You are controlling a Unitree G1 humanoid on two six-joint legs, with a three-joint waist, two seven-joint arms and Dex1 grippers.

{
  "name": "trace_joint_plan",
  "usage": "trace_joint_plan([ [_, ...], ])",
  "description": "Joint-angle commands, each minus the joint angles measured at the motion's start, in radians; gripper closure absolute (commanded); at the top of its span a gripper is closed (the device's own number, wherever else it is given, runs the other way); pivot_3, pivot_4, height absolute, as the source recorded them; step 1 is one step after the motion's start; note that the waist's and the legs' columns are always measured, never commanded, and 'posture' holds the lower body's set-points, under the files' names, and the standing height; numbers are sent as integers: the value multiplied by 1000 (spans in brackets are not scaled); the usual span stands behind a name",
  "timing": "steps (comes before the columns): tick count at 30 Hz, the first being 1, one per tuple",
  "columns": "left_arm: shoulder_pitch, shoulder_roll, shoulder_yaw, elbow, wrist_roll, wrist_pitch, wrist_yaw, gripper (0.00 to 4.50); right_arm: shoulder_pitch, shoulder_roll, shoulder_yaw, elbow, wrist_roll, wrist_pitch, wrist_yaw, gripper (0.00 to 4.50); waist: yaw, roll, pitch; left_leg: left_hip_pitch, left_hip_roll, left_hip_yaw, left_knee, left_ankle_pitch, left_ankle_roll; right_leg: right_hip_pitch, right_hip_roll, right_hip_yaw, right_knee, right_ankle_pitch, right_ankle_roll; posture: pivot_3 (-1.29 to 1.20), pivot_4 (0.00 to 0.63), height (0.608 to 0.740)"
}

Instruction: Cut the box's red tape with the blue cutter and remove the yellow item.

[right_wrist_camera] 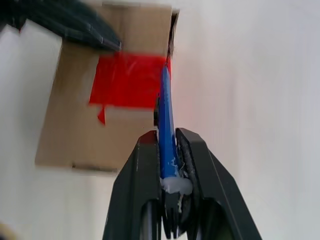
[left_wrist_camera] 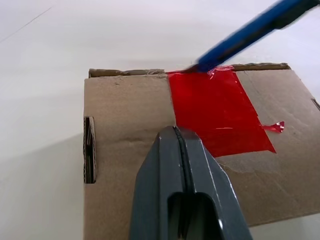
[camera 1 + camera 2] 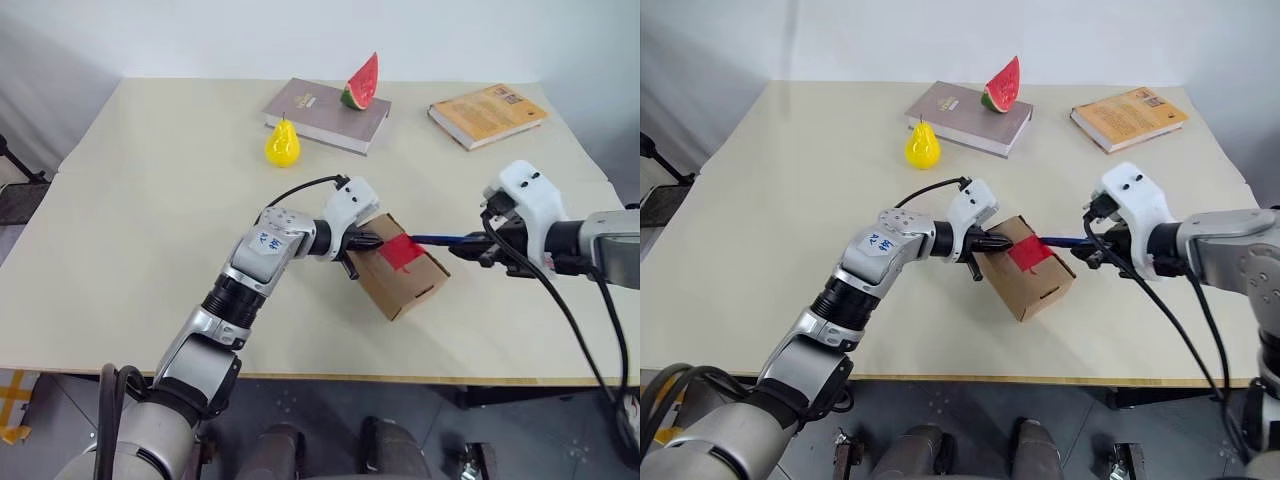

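Presently the right claw (image 1: pixel 169 150) is clamping the blue cutter (image 1: pixel 166 125), tip touching the red tape (image 2: pixel 215 117) at the box's (image 3: pixel 400 275) three-o'clock edge; the left claw (image 2: pixel 182 145), shut and empty, is pressing the lid. Tape uncut, yellow item in view.

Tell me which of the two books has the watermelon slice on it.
The grey-brown book, behind the pear. The slice stands on its right end; the orange book farther right carries nothing.
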Motion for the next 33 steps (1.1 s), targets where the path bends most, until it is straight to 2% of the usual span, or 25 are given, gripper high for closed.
trace_joint_plan([
  [1,37,11,-43,53,38,45,14,4500,16,-37,-7,-41,72,20,48,4331,0,0,0,0,0,0,0,0,0,0,0,0,0,0,0,0,150,740],
  [5,37,12,-41,55,38,46,17,4500,19,-61,-1,-43,91,20,54,4331,0,0,0,0,0,0,0,0,0,1,0,0,-1,0,0,0,150,740],
  [8,34,10,-39,61,38,43,18,4500,1,-37,11,-28,75,20,38,4331,0,0,0,0,0,0,0,0,0,1,0,0,-1,0,0,0,150,740],
  [14,35,2,-43,57,35,41,18,4500,-106,153,117,88,-66,-78,-58,4331,-22,-4,-3,3,1,2,1,0,0,2,0,1,-2,0,0,0,150,740],
  [20,44,8,-42,41,33,48,19,4500,-118,183,131,104,-117,-98,-46,4331,-27,-4,-3,6,2,2,0,0,-1,3,0,2,0,0,0,0,150,740],
  [23,52,10,-42,29,33,54,20,4500,-98,169,117,90,-117,-84,-37,4331,-27,-4,-3,6,2,2,0,0,-1,3,0,2,0,0,0,0,150,740],
  [30,56,8,-42,28,35,55,21,4500,-7,62,35,11,-74,-22,22,4331,-21,-4,-3,6,2,1,-4,0,-1,3,0,1,-1,0,0,0,150,740],
  [33,54,5,-43,32,35,53,21,4500,45,-23,-18,-23,-46,-11,72,4331,-18,-4,-3,5,1,1,-6,0,-1,3,-1,1,-2,0,0,0,150,740],
])
